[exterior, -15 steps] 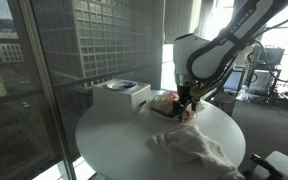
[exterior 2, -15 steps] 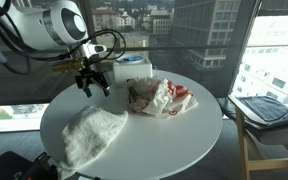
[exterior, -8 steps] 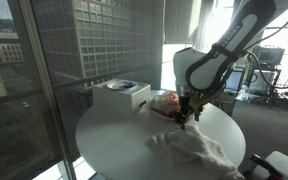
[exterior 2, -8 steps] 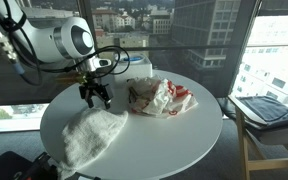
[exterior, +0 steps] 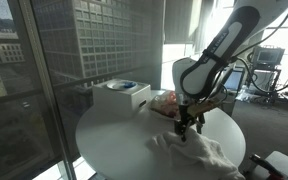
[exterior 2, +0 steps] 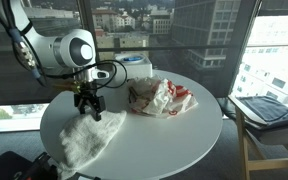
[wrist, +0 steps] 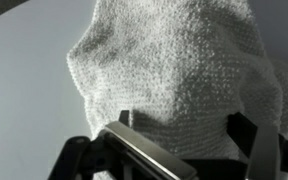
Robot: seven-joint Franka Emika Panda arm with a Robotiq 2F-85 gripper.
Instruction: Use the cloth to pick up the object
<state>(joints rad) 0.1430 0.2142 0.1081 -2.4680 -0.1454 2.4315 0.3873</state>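
The fingers [exterior 2: 96,112] are seen spread apart and pointed down, just above the inner margin of the white knitted cloth [exterior 2: 88,140]. Nothing is held between them. In the wrist view the dark fingers [wrist: 256,150] are set wide at the bottom of the frame, and the cloth [wrist: 174,70] is bunched in a raised mound ahead of them and between them. Whether the tips are touching the fabric cannot be told.

The fingers [exterior: 183,128] are carried by the white arm [exterior 2: 69,50], which is bent over that side of the round white surface [exterior 2: 189,140]. The cloth [exterior: 199,150] is spread in loose folds at the rim of the surface, with part of it reaching the edge.

The object, a crumpled red and white wrapper [exterior 2: 162,97], is lying near the middle of the surface, apart from the cloth and just beside the fingers. It is shown behind the arm in an exterior view [exterior: 166,102].

A white box [exterior: 121,95] with a blue and white item on top is placed at the edge of the surface [exterior: 114,135] nearest the window, beyond the wrapper and well apart from the cloth.
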